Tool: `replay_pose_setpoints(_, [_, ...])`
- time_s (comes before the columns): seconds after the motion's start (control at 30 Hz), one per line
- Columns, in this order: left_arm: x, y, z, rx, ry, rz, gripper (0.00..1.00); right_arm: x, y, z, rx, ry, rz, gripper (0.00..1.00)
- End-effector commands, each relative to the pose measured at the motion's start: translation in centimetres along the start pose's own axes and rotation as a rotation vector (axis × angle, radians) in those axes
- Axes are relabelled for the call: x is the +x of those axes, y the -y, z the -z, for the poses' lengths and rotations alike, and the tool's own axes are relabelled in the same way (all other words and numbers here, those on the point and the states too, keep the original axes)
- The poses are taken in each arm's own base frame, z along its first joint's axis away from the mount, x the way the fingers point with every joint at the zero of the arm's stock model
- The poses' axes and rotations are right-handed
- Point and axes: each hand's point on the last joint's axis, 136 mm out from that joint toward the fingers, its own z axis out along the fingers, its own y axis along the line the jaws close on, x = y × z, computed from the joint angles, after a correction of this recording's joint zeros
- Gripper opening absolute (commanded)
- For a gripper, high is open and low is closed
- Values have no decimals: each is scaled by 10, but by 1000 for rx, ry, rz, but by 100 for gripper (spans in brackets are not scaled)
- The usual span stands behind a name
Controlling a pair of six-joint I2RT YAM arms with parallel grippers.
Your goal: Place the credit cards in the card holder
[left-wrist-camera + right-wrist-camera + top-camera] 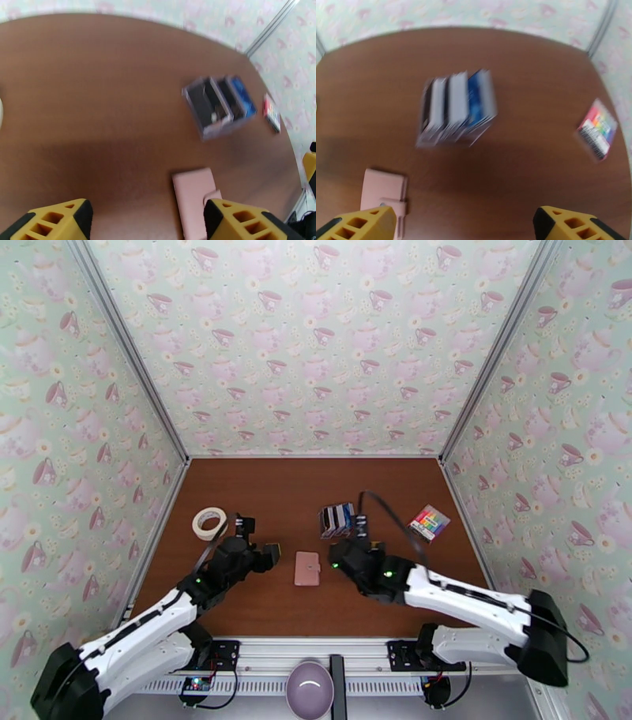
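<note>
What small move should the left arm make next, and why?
Probably shift the left gripper rightward and down onto the card holder. It lies flat and closed just to the gripper's right, and the jaws stand open, empty. The credit cards stand upright beyond it, so the holder likely needs opening first.

Bright, even, diffuse light fills the overhead view, which is sharp, with only faint soft shadows on the brown worktop. Both wrist views are motion-blurred and bowed at the edges. The credit cards smear heavily, and a broad dim shadow band crosses the wood.
</note>
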Motion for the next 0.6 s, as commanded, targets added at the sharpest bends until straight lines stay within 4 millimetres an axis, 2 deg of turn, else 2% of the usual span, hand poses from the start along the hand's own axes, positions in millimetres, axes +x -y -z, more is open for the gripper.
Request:
replay_pose_setpoints(0.0, [40,1,-8,33,-132,54,67,2,-26,-2,-58,-54,-65,90])
replay_pose_setpoints(0.17, [70,9,-14,84,-186,85,60,16,-62,-16,-136,-148,-52,79])
replay_pose_setpoints(0.3, [86,16,-16,117,-203,77,58,35,-92,-30,-197,-239,-43,70])
replay_pose_setpoints(0.5, [97,26,-20,155,-224,79,53,47,-112,-40,-212,-292,-22,46])
replay_pose_setpoints(0.57, [97,27,-21,155,-219,86,51,50,-115,-43,-211,-302,-10,42])
